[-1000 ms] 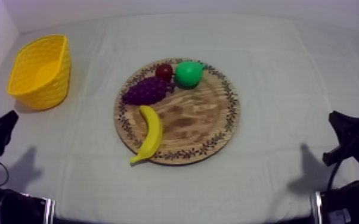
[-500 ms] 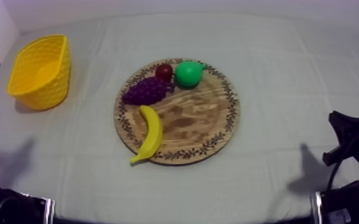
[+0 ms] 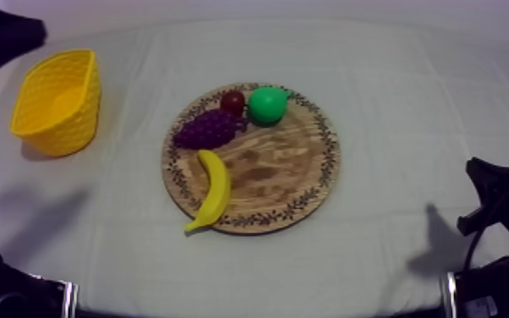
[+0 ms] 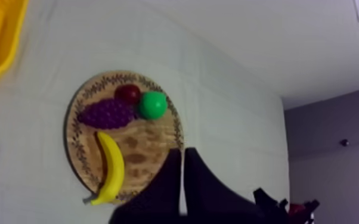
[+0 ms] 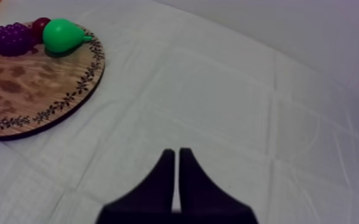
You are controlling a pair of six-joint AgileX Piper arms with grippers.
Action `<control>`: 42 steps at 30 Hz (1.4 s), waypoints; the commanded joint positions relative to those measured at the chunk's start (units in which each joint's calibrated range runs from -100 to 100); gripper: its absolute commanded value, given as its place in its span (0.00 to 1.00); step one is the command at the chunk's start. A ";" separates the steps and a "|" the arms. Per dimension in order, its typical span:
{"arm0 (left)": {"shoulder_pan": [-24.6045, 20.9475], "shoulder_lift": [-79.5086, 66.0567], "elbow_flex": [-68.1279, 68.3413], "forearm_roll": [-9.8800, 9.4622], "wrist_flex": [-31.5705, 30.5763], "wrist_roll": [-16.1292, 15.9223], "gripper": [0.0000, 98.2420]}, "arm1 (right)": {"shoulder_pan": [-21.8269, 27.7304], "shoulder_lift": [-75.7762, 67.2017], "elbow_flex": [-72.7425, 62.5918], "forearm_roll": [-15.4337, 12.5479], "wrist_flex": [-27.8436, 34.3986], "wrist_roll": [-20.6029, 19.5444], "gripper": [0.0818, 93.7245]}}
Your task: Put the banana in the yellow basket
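The round wooden board (image 3: 283, 169) sits where it was, the yellow basket (image 3: 84, 118) well apart at its far left. My left arm (image 3: 0, 34) has swung up from the near edge to beyond the basket. My left gripper (image 4: 182, 152) is pressed together on nothing, high up by the basket. My right gripper (image 5: 176, 152), likewise together, hasn't moved. The banana (image 3: 214, 190) still lies on the board's near left rim, near the grapes (image 3: 207, 128), pear (image 3: 267, 104) and small red fruit (image 3: 232, 101).
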 commanded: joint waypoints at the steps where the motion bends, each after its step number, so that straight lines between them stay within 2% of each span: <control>1: 4.42 3.39 0.45 -0.16 -0.66 1.69 0.00 | 0.00 -0.04 -0.03 -0.02 0.00 0.00 0.00; 11: 12.33 12.26 7.50 -1.44 -6.59 4.79 0.00 | 0.00 -0.04 -0.03 -0.02 0.00 0.00 0.00; 23: 15.28 16.48 12.80 -2.89 -5.89 7.36 0.04 | 0.00 -0.04 -0.03 -0.02 0.00 0.00 0.00; 29: 14.96 16.54 13.78 -3.38 -5.24 7.41 0.18 | 0.00 -0.04 -0.03 -0.02 0.00 0.00 0.00; 34: 14.35 16.55 15.18 -3.48 -5.14 7.57 0.47 | 0.00 -0.04 -0.03 -0.02 0.00 0.00 0.00; 42: 13.82 16.47 17.31 -3.73 -6.34 8.28 0.63 | 0.00 -0.04 -0.03 -0.02 0.00 0.00 0.00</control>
